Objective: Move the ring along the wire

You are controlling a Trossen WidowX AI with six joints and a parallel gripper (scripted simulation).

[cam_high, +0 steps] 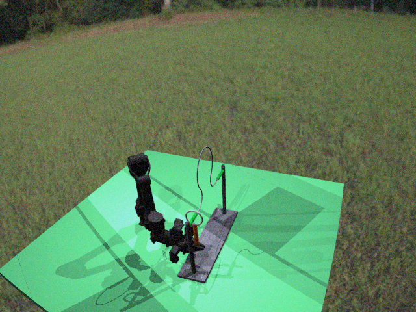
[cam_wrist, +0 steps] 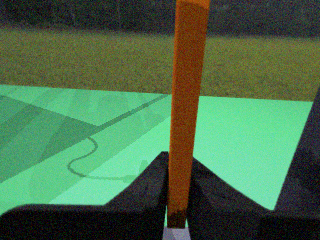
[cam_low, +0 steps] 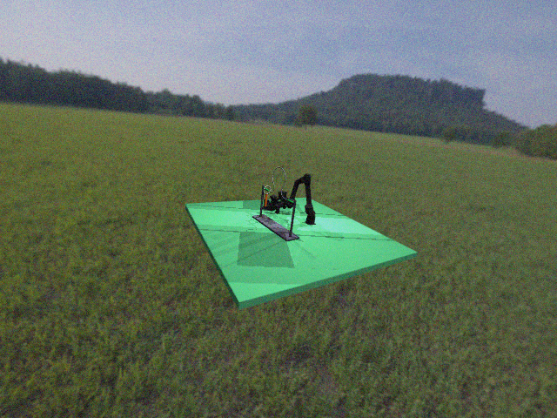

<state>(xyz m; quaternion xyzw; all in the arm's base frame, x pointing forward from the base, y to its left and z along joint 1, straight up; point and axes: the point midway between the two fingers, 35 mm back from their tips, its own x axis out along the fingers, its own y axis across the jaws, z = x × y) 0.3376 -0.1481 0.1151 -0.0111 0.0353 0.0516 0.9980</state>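
1. Claw (cam_high: pixel 193 246) state: we read it as clenched on the orange handle (cam_wrist: pixel 185 115); in the wrist view both dark fingers press the handle's sides near its lower end.
2. Arm (cam_high: pixel 145 197) pose: we see it rise from its base behind the claw, fold at the elbow, and reach low and forward, with the claw level and just beside the near post (cam_high: pixel 190 248).
3. Grey wire (cam_high: pixel 200 181): from the claw it climbs up and away, makes a tall loop, then drops to the far green part (cam_high: pixel 220 174) at the far post (cam_high: pixel 223 189).
4. Handle axis: upright, running straight up out of the claw.
5. Ring (cam_high: pixel 194 217): directly above the claw at the handle's top, encircling the near green part (cam_high: pixel 192 218); whether it touches we cannot tell.
6. Deciding relation, in our judgement: the wire leaves the ring upward and away from the claw, so the next move calls for a lift that follows that line with the grey wire centred.
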